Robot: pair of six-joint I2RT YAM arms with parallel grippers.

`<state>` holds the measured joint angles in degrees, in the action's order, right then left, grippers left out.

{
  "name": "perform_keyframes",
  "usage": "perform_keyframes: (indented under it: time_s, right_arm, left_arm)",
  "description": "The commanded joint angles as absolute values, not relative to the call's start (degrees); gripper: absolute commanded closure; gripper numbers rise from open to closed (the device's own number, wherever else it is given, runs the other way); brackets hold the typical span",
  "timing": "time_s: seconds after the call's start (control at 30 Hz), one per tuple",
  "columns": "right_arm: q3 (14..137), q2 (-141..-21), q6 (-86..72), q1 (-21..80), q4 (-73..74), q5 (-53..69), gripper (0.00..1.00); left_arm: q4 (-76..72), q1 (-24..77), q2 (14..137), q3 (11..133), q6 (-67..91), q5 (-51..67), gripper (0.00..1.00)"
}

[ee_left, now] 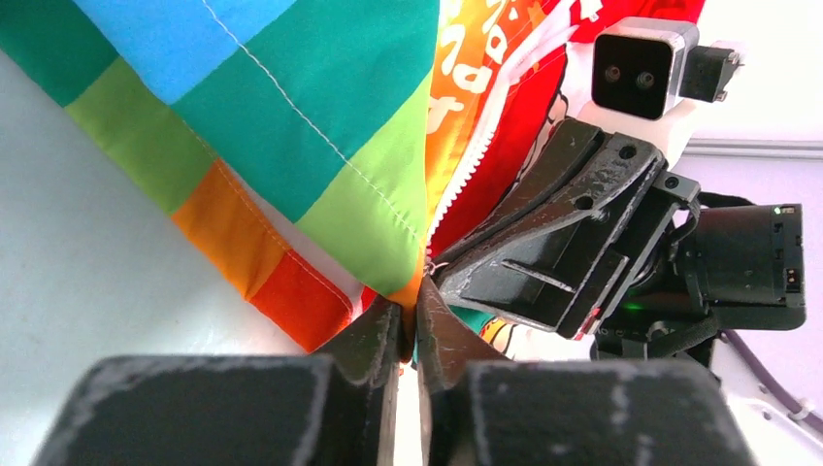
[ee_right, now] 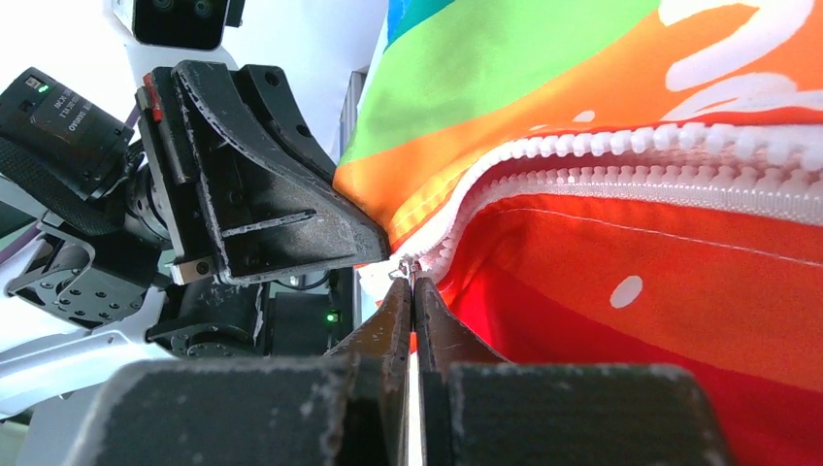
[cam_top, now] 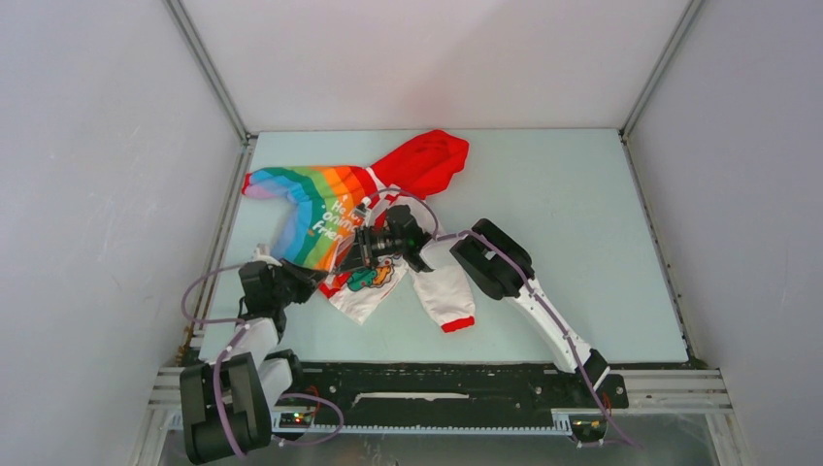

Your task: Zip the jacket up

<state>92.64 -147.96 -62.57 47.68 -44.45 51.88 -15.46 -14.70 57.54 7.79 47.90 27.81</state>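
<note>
The jacket [cam_top: 330, 209] is lying at 9 o'clock from the table's [cam_top: 582, 243] centre, long axis running 7 to 1, hood [cam_top: 427, 160] pointing to 1. My left pincer [ee_left: 409, 316] is clamping its hem corner; my right pincer [ee_right: 410, 291] is pinching the zip's [ee_right: 621, 160] bottom end.

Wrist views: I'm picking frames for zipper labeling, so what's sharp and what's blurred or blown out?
Left wrist: jacket stitching sharp, left fingers soft, upper right blown white. Right wrist: zipper teeth crisp, right fingers blurred at base, upper left washed out.
</note>
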Motion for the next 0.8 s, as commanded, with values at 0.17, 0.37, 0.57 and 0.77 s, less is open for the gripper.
perform_keyframes:
  time_s: [0.17,0.37,0.57,0.77]
  right_arm:
    - [98.77,-139.63,-44.22,49.05,-22.77,47.09,1.00]
    - [114.52,-141.78,-26.35,50.61,4.35,40.64,1.00]
    - [126.59,-145.19,-15.93,52.38,17.70,31.33,1.00]
    - [132.96,-146.66,-7.57,53.80,26.28,16.43,1.00]
  left_arm:
    - [5.26,-15.20,55.43,17.70,43.20,19.42,1.00]
    - [16.35,-16.06,58.09,26.29,37.60,14.42,1.00]
    - [19.32,-16.08,64.12,30.55,34.42,14.93,1.00]
    - [20.79,-16.08,65.83,32.03,32.17,13.05,1.00]
